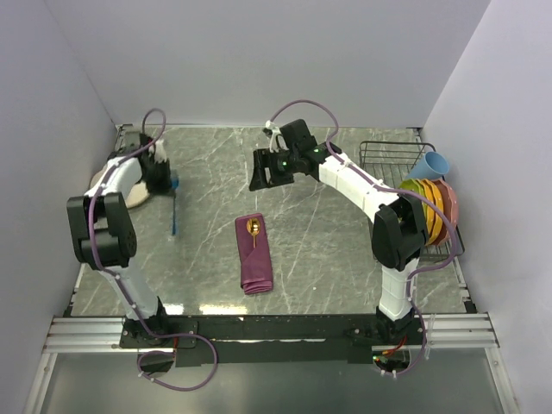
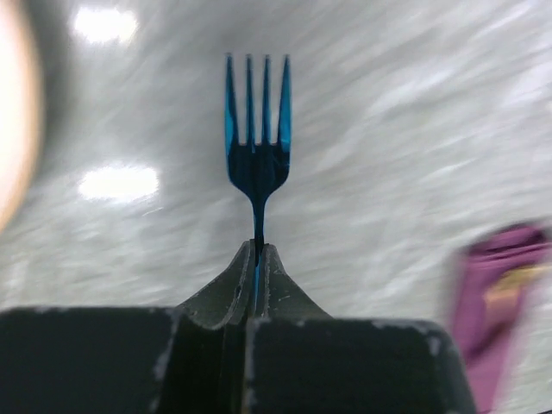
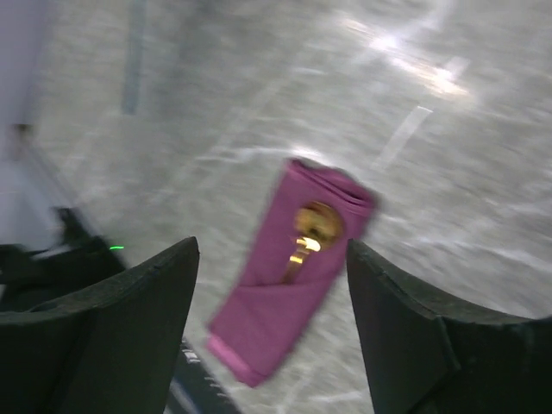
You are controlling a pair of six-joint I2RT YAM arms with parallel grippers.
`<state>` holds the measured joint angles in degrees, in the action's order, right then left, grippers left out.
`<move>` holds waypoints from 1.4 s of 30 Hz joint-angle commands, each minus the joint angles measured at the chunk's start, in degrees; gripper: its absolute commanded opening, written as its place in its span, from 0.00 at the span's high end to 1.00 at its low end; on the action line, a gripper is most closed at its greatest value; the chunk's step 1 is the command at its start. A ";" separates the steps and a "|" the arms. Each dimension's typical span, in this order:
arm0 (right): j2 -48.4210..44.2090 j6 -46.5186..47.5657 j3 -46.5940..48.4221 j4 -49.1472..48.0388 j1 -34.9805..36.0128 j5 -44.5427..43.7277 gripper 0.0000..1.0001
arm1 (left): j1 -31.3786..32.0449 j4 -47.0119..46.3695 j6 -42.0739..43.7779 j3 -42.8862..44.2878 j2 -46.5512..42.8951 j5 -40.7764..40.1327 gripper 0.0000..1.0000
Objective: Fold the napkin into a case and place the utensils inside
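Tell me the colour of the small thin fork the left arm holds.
Bright blue; the fork shows clearest in the left wrist view.

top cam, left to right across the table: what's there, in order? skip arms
cream plate → blue fork → maroon napkin case with the gold spoon in it → wire rack

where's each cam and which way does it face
Top external: above and behind the bases, looking down on the table; left arm and right arm show.
Left wrist: on the left end effector, looking along shut fingers gripping the blue fork.
Right wrist: on the right end effector, looking down between its open fingers.
All show the folded case; top and right wrist, the gold spoon.
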<state>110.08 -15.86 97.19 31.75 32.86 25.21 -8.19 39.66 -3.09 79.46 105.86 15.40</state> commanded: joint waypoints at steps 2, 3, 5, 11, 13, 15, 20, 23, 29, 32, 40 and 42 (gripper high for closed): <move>2.32 -9.10 5.01 -11.18 3.07 12.58 0.27 | 7.82 -5.46 -21.83 5.00 -11.02 -0.44 0.99; 2.94 -9.36 5.90 -11.35 3.69 12.58 0.27 | 9.75 -7.21 -23.35 4.57 -11.99 -0.80 0.99; 4.08 -12.16 7.05 -13.28 4.75 13.54 0.27 | 12.31 -9.68 -27.55 2.11 -14.98 -3.16 0.99; 5.05 -12.71 7.05 -14.08 8.53 12.94 0.29 | 16.62 -14.87 -34.43 -1.94 -19.55 -2.92 0.99; 5.40 -12.71 6.96 -13.91 8.80 12.41 0.31 | 17.85 -15.75 -35.22 -2.73 -20.69 -3.18 0.99; 5.58 -12.71 6.88 -14.17 8.80 12.32 0.36 | 18.38 -15.75 -36.01 -3.26 -21.22 -2.39 0.99; 7.60 -11.92 8.63 -13.21 9.06 11.27 0.46 | 20.14 -15.32 -37.07 -3.61 -22.45 -1.42 0.99; 8.13 -10.60 9.07 -11.89 8.97 9.34 0.49 | 20.75 -14.96 -36.72 -3.08 -22.89 -1.68 0.99; 6.20 -8.41 9.60 -10.04 8.89 8.01 0.51 | 21.02 -13.82 -35.23 -3.96 -23.77 -2.83 0.99; 2.95 -7.35 8.73 -10.30 8.36 7.92 0.51 | 21.02 -13.47 -34.70 -5.37 -24.39 -3.18 0.99; 0.39 -3.04 5.81 -8.29 7.04 1.51 0.41 | 21.02 -14.17 -35.05 -5.99 -25.18 -2.48 0.99; 2.67 -2.34 8.18 -7.23 7.30 1.42 0.40 | 21.02 -14.08 -35.31 -5.63 -25.01 -2.13 0.99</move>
<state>112.42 -21.54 102.69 22.48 40.21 30.28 12.58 27.22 -38.15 73.14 82.87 12.36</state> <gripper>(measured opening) 0.590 0.024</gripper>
